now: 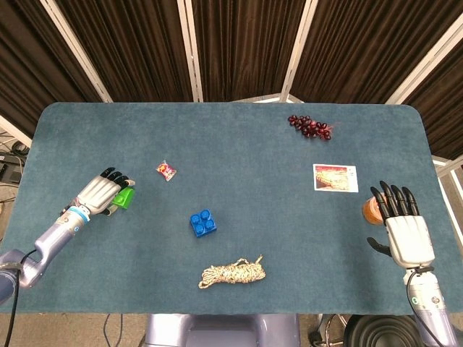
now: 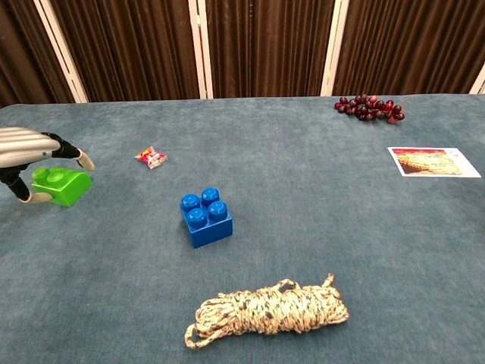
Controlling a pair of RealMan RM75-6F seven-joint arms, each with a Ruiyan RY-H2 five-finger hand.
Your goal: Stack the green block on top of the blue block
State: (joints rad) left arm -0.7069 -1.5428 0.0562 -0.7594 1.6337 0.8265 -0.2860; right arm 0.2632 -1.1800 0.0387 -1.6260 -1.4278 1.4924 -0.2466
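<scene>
The green block lies at the table's left side. My left hand reaches over it from the left, fingers arched above its top and thumb at its near-left edge. The fingers are partly closed. The blue block sits studs up near the table's middle, well to the right of the green one. My right hand hovers flat and open at the table's right edge, holding nothing, and shows only in the head view.
A coil of rope lies in front of the blue block. A small candy wrapper lies behind the green block. Dark grapes and a picture card are far right. An orange object sits by my right hand.
</scene>
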